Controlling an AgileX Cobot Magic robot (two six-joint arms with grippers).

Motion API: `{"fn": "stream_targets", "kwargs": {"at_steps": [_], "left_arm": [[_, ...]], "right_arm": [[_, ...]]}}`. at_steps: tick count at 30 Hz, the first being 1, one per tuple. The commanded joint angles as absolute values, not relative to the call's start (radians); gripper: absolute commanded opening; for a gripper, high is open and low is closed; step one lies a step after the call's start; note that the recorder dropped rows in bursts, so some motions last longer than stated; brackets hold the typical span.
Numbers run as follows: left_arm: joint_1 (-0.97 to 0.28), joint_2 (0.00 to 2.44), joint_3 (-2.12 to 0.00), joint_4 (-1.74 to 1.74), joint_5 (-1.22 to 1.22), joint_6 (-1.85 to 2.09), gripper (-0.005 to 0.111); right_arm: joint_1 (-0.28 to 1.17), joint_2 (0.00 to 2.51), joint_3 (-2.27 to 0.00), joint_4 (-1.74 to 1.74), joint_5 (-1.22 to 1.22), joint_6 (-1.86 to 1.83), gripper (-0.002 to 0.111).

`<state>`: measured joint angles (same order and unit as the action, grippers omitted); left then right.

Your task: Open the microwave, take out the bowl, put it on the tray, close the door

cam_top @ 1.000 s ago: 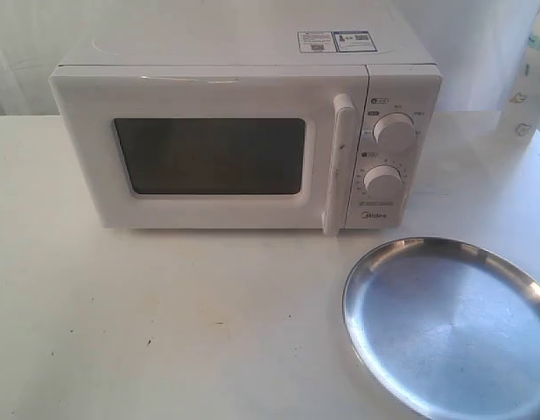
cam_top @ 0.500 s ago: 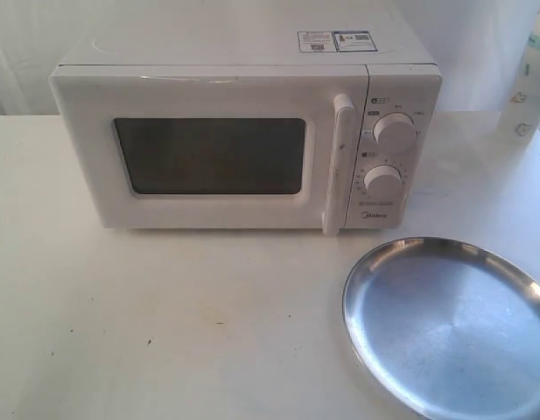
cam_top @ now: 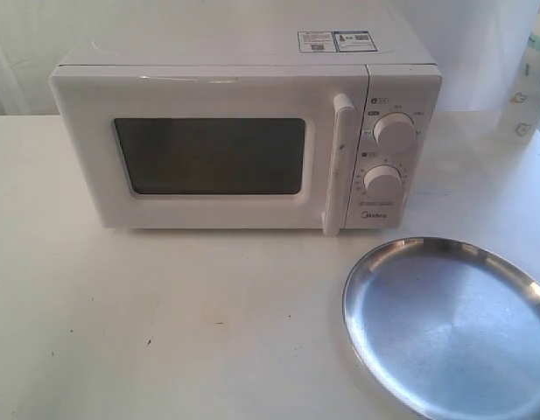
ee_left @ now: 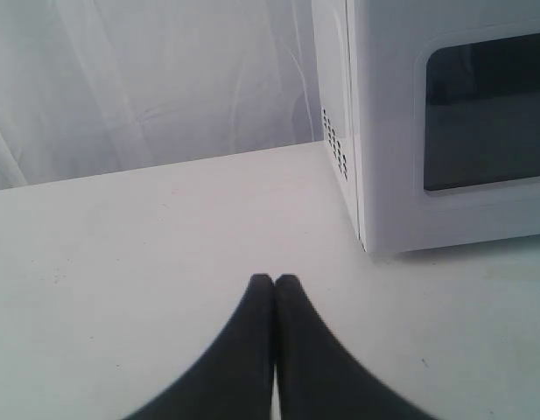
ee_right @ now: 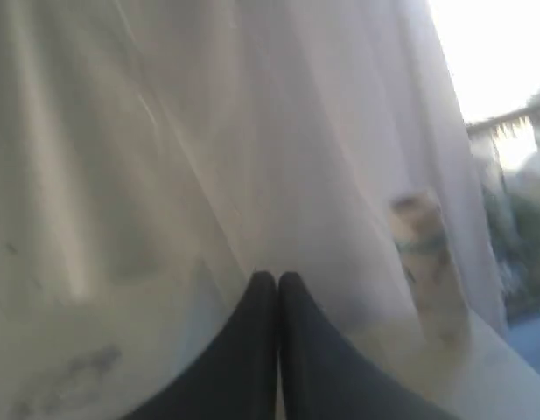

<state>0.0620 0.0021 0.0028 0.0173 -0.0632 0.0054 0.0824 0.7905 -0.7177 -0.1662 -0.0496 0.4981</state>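
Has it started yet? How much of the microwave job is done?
Nothing looks done: the door is shut, the tray is bare, no bowl shows. In hand: nothing; the left fingers and right fingers are pressed together, empty. Left: opening, moving the bowl, closing.

Place: I read this as a kitchen mock-up on a test bench, a lab room rather than a home.
Landmark: a white Midea microwave [cam_top: 243, 131] stands alone on a plain white table [cam_top: 164, 324].
Behind the microwave: white cloth [cam_top: 24, 52] hangs in loose folds as a backdrop across my whole exterior view.
In front of the microwave, dial side: a round steel tray [cam_top: 445, 332] lies on the table.
Beside the microwave, dial side, further back: a pale printed bottle [cam_top: 522, 87] stands by the cloth.
Past the cloth's edge: my right wrist camera catches bright daylight [ee_right: 506, 52] and blurred greenery [ee_right: 515, 236]; too soft to say more.
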Motion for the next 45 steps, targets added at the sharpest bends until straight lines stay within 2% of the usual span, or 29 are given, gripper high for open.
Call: {"fn": "stream_targets", "kwargs": {"at_steps": [1, 5, 12, 17, 24, 31, 38, 41, 45], "left_arm": [[0.057, 0.000, 0.000, 0.009, -0.069, 0.000, 0.000], [0.057, 0.000, 0.000, 0.009, -0.069, 0.000, 0.000], [0.057, 0.000, 0.000, 0.009, -0.069, 0.000, 0.000], [0.057, 0.000, 0.000, 0.009, -0.069, 0.000, 0.000], [0.057, 0.000, 0.000, 0.009, -0.069, 0.000, 0.000], [0.057, 0.000, 0.000, 0.009, -0.069, 0.000, 0.000], [0.057, 0.000, 0.000, 0.009, -0.069, 0.000, 0.000], [0.057, 0.000, 0.000, 0.009, -0.069, 0.000, 0.000], [0.057, 0.000, 0.000, 0.009, -0.069, 0.000, 0.000]], "right_arm": [[0.085, 0.999, -0.720, -0.176, 0.125, 0.337, 0.000], [0.136, 1.160, -0.720, -0.176, 0.153, 0.238, 0.000], [0.317, 1.361, -0.720, -0.176, 0.140, -0.022, 0.000], [0.447, 1.448, -0.720, -0.176, 0.085, -0.184, 0.000], [0.576, 1.490, -0.712, -0.189, -0.056, -0.226, 0.000], [0.608, 1.485, -0.603, -0.263, -0.370, -0.211, 0.000], [0.608, 1.485, -0.385, -0.471, -1.019, -0.101, 0.000], [0.608, 1.485, -0.335, -0.524, -1.129, -0.096, 0.000], [0.579, 1.485, -0.325, -0.506, -1.128, -0.103, 0.000]]}}
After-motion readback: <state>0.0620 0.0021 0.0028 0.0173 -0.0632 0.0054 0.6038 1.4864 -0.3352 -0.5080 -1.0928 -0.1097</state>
